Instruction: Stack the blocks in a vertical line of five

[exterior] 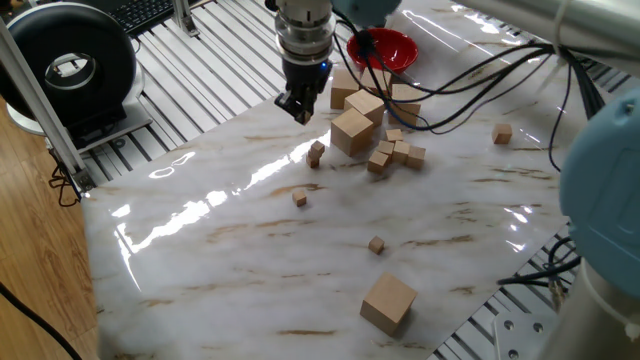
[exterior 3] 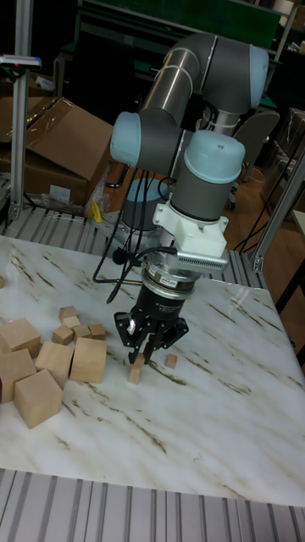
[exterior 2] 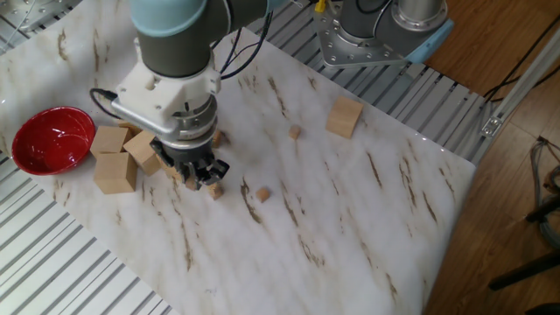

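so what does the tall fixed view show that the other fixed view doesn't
Only the tall fixed view shows the arm's upper joints, the cardboard box behind the table, and the end effector hanging over the small two-block stack. Only the other fixed view shows the red bowl and the large cube at the far side. Both show the marble tabletop and the cluster of wooden cubes.

two-block stack (exterior: 316, 153) beside cube cluster (exterior: 397, 153), bowl (exterior: 385, 48) behind cluster
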Available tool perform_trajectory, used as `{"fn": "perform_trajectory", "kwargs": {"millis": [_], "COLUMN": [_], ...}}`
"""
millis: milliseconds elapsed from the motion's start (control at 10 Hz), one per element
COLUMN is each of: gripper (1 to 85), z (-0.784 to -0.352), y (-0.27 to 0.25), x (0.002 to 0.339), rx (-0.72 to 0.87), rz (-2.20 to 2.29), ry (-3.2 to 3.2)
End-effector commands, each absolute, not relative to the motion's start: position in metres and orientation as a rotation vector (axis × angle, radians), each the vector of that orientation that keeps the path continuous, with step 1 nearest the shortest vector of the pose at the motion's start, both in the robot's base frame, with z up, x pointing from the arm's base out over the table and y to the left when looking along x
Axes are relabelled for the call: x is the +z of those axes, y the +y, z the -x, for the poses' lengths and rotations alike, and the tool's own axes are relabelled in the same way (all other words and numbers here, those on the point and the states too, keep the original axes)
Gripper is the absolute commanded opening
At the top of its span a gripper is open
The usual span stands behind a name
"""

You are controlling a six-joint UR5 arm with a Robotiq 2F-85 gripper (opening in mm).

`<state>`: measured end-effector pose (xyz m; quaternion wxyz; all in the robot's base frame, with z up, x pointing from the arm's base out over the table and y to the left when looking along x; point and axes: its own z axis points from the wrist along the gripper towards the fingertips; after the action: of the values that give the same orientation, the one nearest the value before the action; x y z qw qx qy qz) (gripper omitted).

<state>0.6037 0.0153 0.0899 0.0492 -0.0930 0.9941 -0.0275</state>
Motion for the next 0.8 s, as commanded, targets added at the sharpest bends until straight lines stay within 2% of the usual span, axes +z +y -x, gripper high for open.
{"fn": "perform_trajectory", "kwargs": {"millis": [0,200,700], "gripper": [1.0,1.0,1.0], "z": [-0.593,-0.588,-0.570], "y": [0.022,0.033,0.030], "x": [0.090,0.089,0.084], "rx": [-0.053,0.002,0.017], "rz": [0.228,0.177,0.185], "ry": [3.028,3.041,3.098]}}
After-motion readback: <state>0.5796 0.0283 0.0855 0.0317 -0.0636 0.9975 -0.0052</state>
